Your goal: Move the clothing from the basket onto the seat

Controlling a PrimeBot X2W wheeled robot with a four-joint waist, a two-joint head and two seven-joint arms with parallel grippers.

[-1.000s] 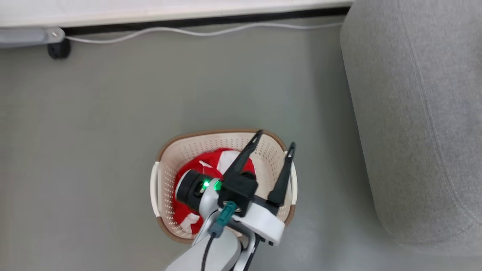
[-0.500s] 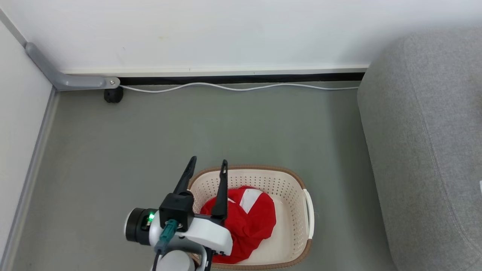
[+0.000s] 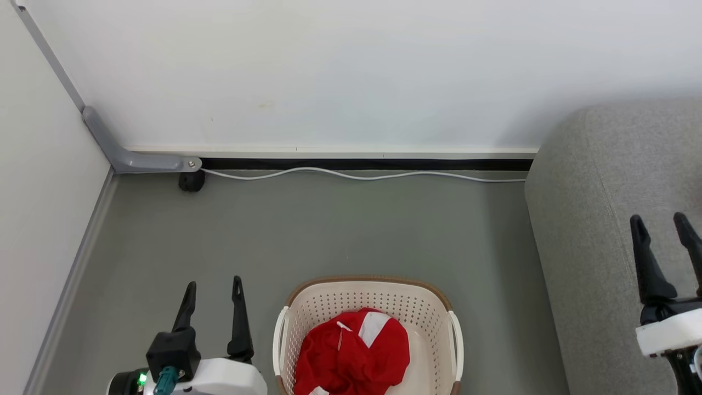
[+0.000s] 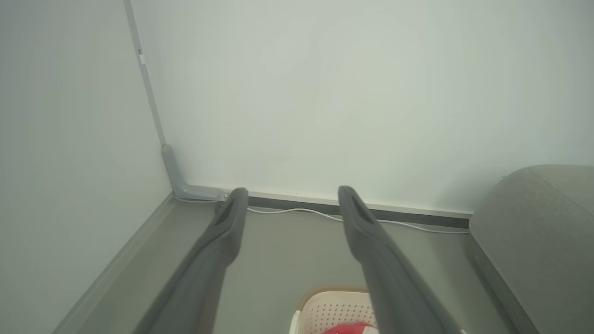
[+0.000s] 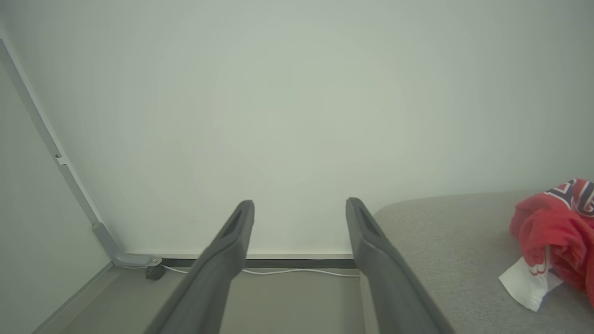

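Head view, step in hand: drawing back from the clothing [image 3: 351,351] heaped in the basket [image 3: 364,280].
Head view, basket contents: one red-and-white heap toward the left wall, with bare bottom along the right wall.
Head view, left gripper [image 3: 214,282]: fingers spread, empty, over the floor [image 3: 329,230] beside the basket's left rim.
Head view, right gripper [image 3: 658,218]: fingers spread, empty, above the seat [image 3: 592,230].
Head view, doing it well: I'd come down over the heap's crown, clear of the rim, pinch a thick fold, then lift straight up.
Left wrist view: my parted fingers point at the wall corner, with the basket's far rim low between them.
Right wrist view: my fingers are apart, and a loose garment [image 5: 552,232] lies on the seat toward its right edge.
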